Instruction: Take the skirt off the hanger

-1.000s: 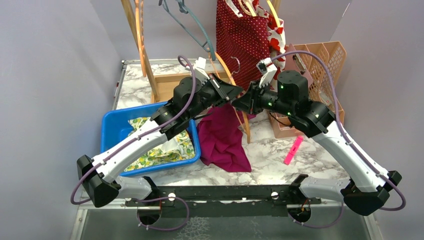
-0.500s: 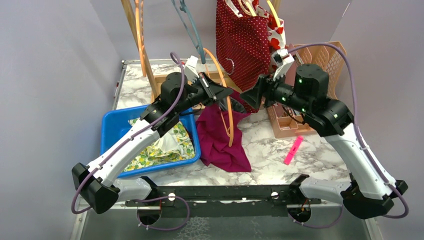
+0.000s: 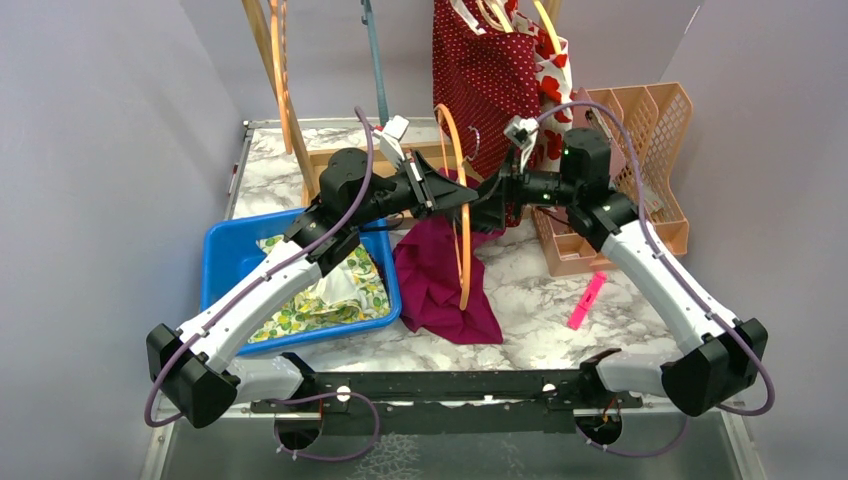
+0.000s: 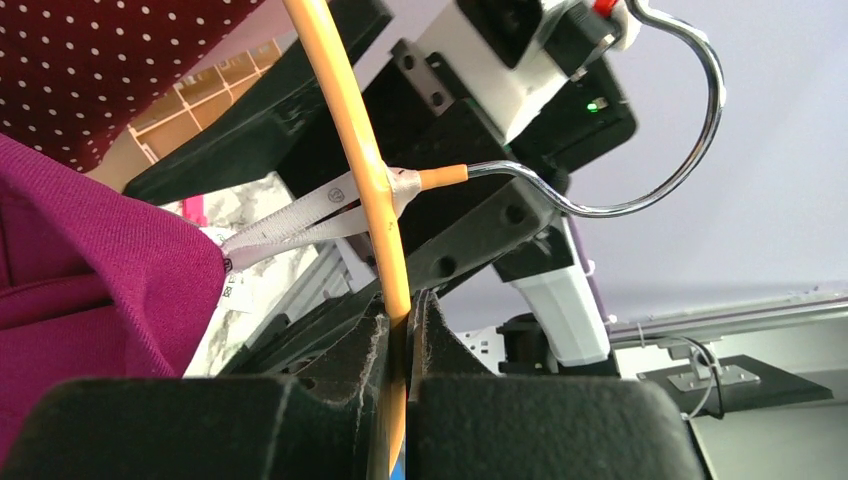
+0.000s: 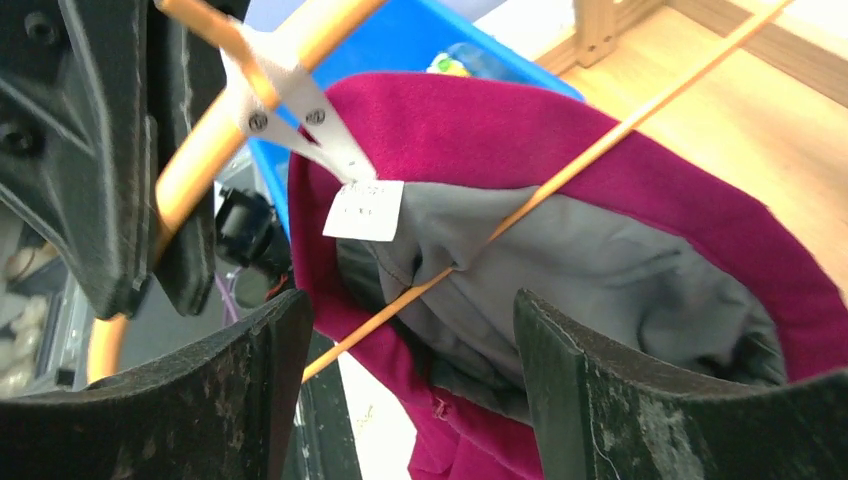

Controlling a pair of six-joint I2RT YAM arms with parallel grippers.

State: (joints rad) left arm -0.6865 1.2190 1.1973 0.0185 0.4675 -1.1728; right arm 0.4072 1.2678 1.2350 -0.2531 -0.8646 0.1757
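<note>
The magenta skirt (image 3: pixel 445 280) droops from the orange hanger (image 3: pixel 462 210) down onto the marble table. A white loop strap (image 4: pixel 300 215) still ties it to the hanger (image 4: pixel 345 120). My left gripper (image 4: pixel 402 320) is shut on the hanger's orange rim below its metal hook (image 4: pixel 650 150). From above, the left gripper (image 3: pixel 462 193) holds the hanger upright, edge-on. My right gripper (image 3: pixel 488 205) faces it from the right, open. In the right wrist view its gripper (image 5: pixel 410 380) stands wide before the skirt's grey-lined waist (image 5: pixel 600 260), and the hanger's thin bar (image 5: pixel 600 150) crosses that opening.
A blue bin (image 3: pixel 225 250) holding floral cloth (image 3: pixel 330 295) sits at the left. A red dotted garment (image 3: pixel 490 70) hangs on the rack behind. A peach basket (image 3: pixel 655 130) stands at the right, a pink marker (image 3: pixel 587 300) lies on the table, and a wooden post (image 3: pixel 280 90) rises at the back left.
My right gripper has opened and swung in low toward the skirt's waist. The left gripper has turned the hanger upright and edge-on, and stays shut on it.
</note>
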